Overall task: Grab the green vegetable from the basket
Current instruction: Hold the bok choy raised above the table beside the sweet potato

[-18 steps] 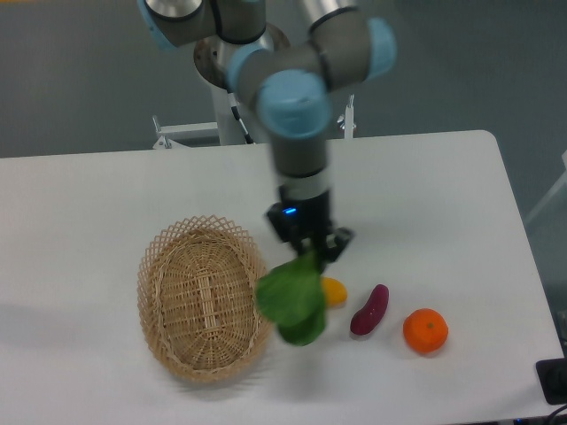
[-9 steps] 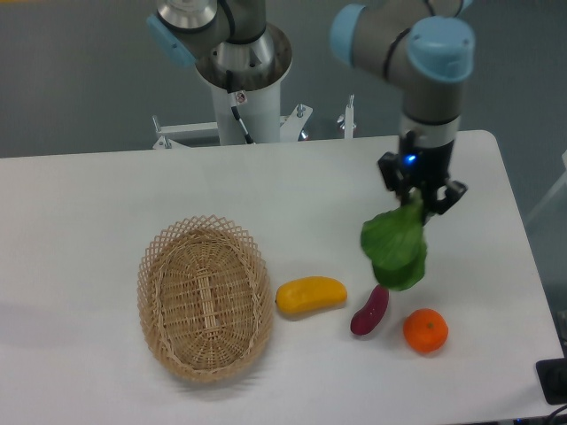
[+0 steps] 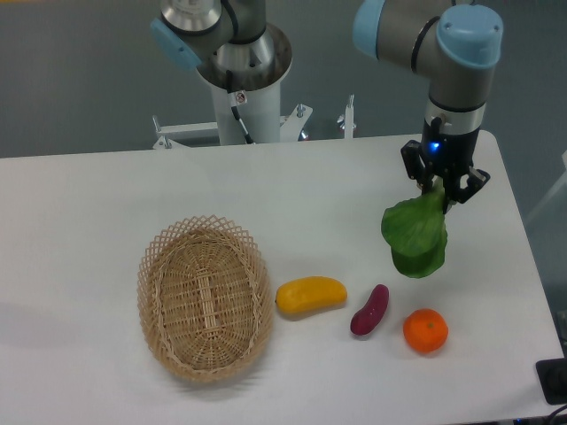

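Hand [image 3: 442, 188]: pinching the stem end of the green vegetable [image 3: 416, 237], which hangs clear above the surface [image 3: 106, 195] at right of frame. Shift: carried from beside the basket [image 3: 204, 297], now empty at lower left, rightward past the yellow fruit [image 3: 310, 295]. Pick-up judged essentially complete.

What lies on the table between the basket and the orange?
In the camera view, the yellow fruit and the purple vegetable lie between the basket and the orange.

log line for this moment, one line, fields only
phase: carry | gripper: shut on green vegetable, hanging above table | basket: empty | on table: yellow fruit, purple vegetable, orange
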Controlling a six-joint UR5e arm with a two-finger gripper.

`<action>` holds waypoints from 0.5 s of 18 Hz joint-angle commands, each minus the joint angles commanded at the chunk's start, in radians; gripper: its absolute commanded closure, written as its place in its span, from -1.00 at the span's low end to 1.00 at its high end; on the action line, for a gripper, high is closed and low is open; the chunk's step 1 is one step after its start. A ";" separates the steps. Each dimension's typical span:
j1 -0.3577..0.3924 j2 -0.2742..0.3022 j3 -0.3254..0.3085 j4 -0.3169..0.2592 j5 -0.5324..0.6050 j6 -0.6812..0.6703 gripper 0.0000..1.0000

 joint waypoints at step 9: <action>0.005 0.002 0.000 0.002 -0.020 -0.002 0.14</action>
